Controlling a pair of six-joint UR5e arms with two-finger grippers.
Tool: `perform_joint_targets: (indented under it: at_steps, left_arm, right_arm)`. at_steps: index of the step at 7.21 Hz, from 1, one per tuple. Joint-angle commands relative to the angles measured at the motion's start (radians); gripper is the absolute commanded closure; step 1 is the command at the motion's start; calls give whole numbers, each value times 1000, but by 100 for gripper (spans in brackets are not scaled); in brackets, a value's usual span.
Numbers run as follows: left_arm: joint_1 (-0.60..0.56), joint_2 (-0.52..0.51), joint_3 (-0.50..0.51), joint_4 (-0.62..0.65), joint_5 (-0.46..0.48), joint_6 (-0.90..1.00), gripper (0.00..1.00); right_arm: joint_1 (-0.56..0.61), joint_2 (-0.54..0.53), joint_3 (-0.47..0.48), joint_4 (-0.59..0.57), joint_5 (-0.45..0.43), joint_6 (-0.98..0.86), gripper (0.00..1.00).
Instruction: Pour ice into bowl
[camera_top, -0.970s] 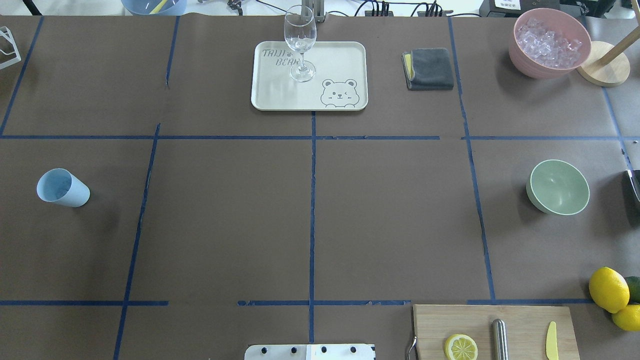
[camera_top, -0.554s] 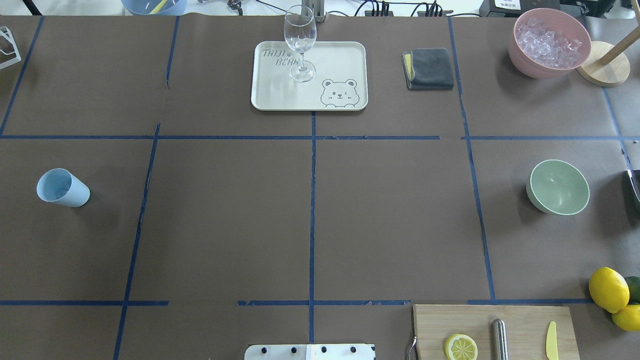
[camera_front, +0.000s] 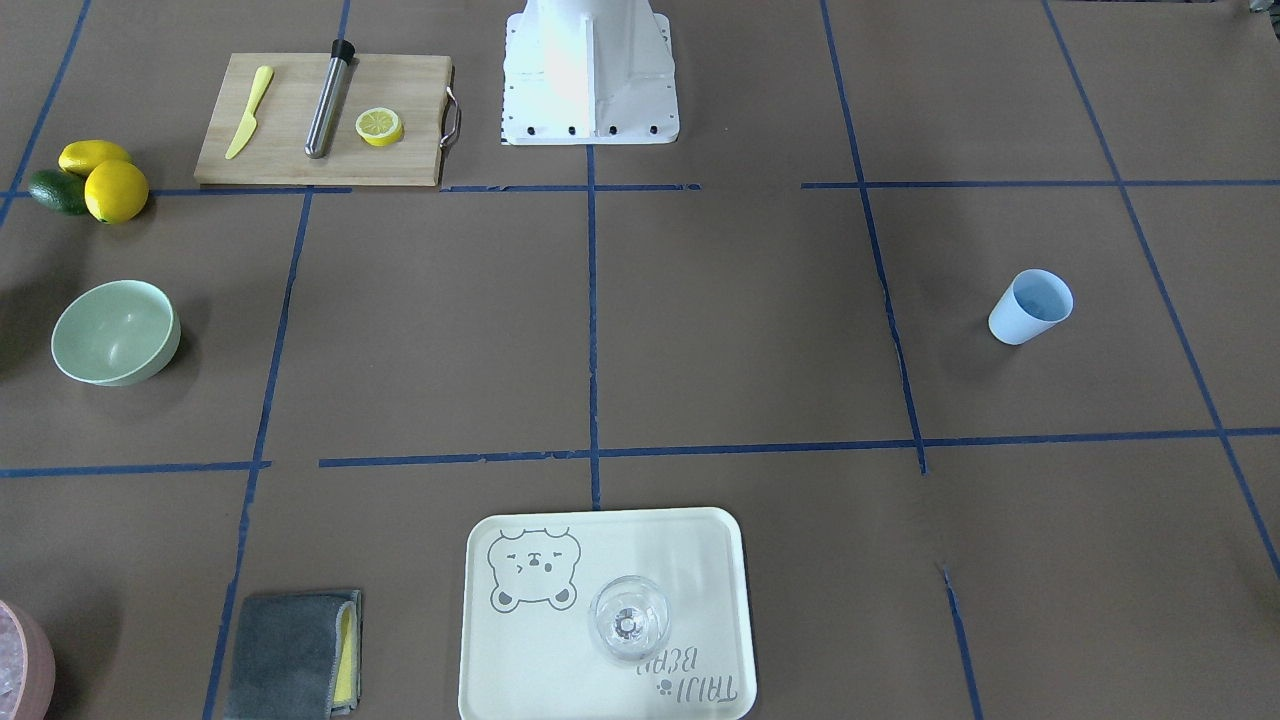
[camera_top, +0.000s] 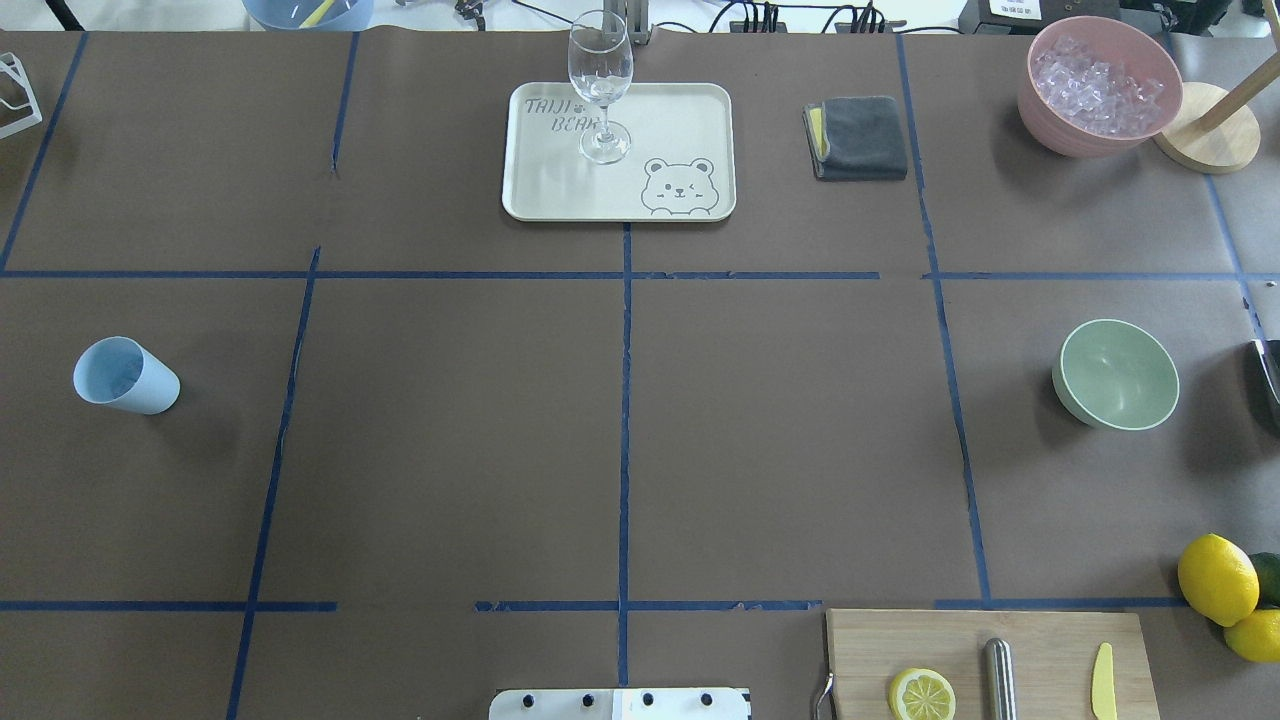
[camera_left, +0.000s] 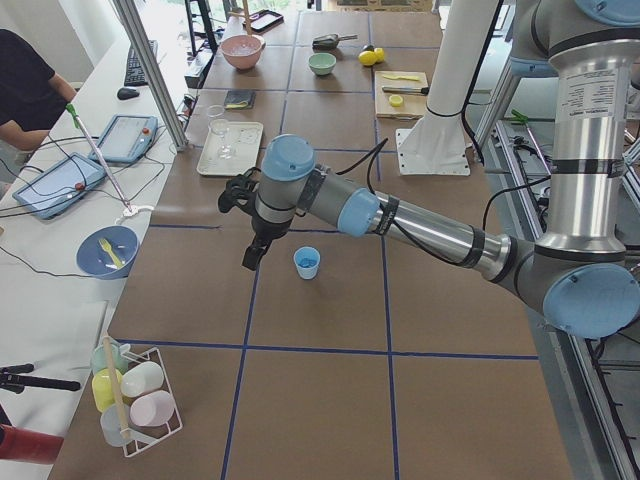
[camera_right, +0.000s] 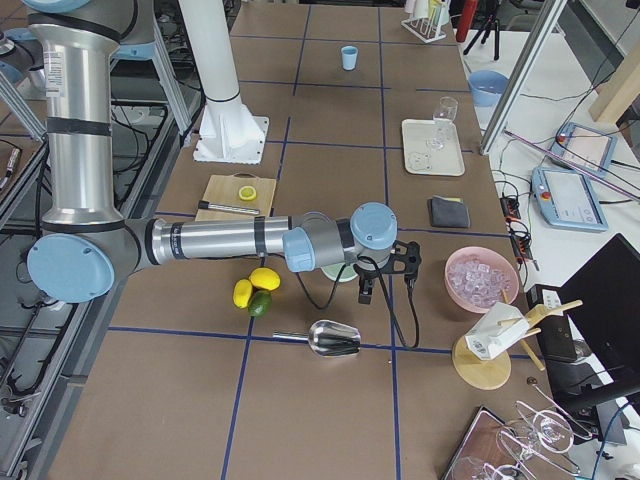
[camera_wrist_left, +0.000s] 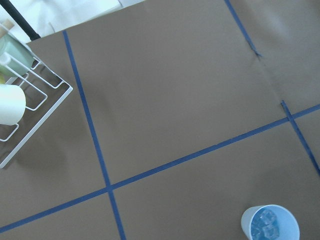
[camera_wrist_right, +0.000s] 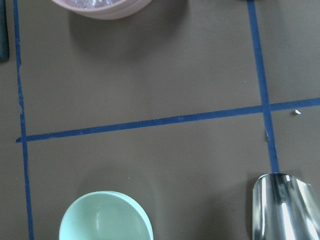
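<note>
Brown paper table (camera_top: 450, 450), blue tape grid. Overhead view checked against the last second: no change. Light blue plastic cup (camera_top: 125, 375), round pale mint-green bowl (camera_top: 1115, 375) and pink bowl heaped with ice (camera_top: 1100, 85) all sit where they were. Neither arm shows in that view.

Judgement: the pour has not started. The cup is not yet grasped and the mint-green bowl is empty.

Small clear ice cubes (camera_wrist_left: 265, 225) lie in the bottom of the cup, which stands upright toward the robot's left end of the table. The mint-green bowl is toward the right end, well apart from it.

Left gripper (camera_left: 250, 225) hangs above the table near the cup, off to one side and not touching it. Its wrist camera has the cup in the lower right corner of the view, so the jaws are probably not centred over it.

Right gripper (camera_right: 385, 278) hovers near the mint-green bowl, clear of it.

Jaw state, both grippers: wide open.

Likely next: the left gripper shifts over the cup, then descends to take its wall.
</note>
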Motion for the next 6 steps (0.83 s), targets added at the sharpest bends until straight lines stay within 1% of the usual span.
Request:
perform_joint_targets:
  at_steps: [1,2,3,4,5,6]
  left_arm:
    - [155,107,-23,-319,122,-317,0]
    - [205,114,-24,-378,170,-398,0]
    - [245,124,-24,-415,227,-452,0]
    - [286,122,-24,-417,279,-490,0]
    - [306,119,-27,-419,293,-513,0]
    - [311,118,-30,-419,298,-518,0]
  right_arm:
    - [-219,-51,-2,322,-164,317,0]
    - [-281,-77,-11,413,-199,388,0]
    - [-313,-107,-30,487,-210,393,0]
    - [-342,-130,-36,495,-226,393,0]
    - [-396,-130,-65,497,-275,391,0]
    - [-424,-130,-100,513,-297,391,0]
